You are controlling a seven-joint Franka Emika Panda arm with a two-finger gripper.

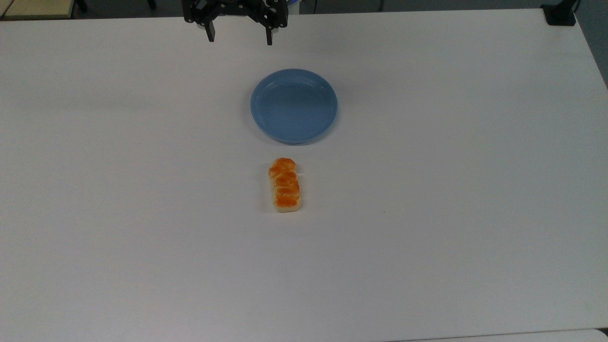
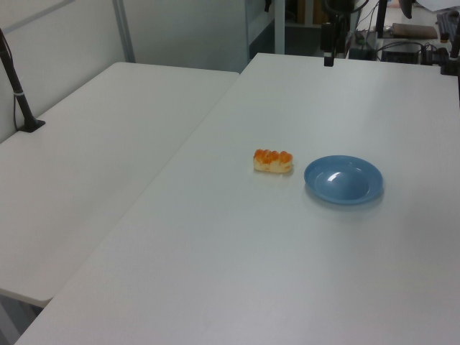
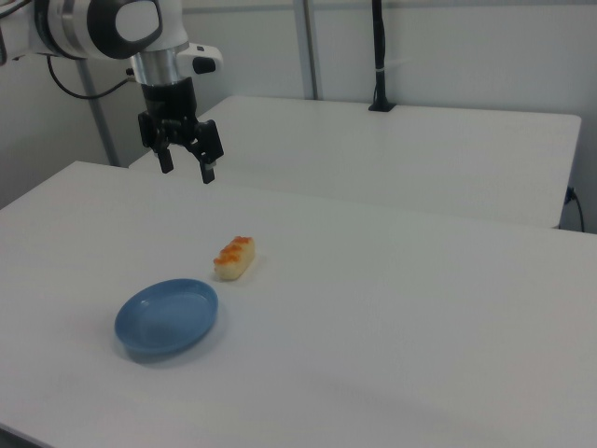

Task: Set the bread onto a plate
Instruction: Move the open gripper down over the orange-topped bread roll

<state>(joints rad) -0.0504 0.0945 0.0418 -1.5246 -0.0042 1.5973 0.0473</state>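
While hanging empty with jaws apart, gripper (image 1: 239, 37) high beyond round blue plate (image 1: 294, 105); small cream loaf with glossy orange top (image 1: 284, 185) just past plate's near rim on white counter (image 1: 451, 190), long axis running toward the jaws

The worktop (image 1: 142, 213) looks like a smooth, matt white laminate with a faint sheen under the lights. The plate (image 1: 294, 106) is blue with a glossy, glazed-looking finish; soft highlights lie in its bowl in the left view, and the rim looks smooth in the top view. The bread (image 1: 285, 185) has a shiny orange-brown top, like a lacquered crust, over dull, pale cream sides. The gripper (image 3: 187, 168) is matt black, seemingly plastic or painted metal, with its jaws spread apart. The arm (image 3: 112, 23) above it has smooth, slightly glossy white shells with black joints
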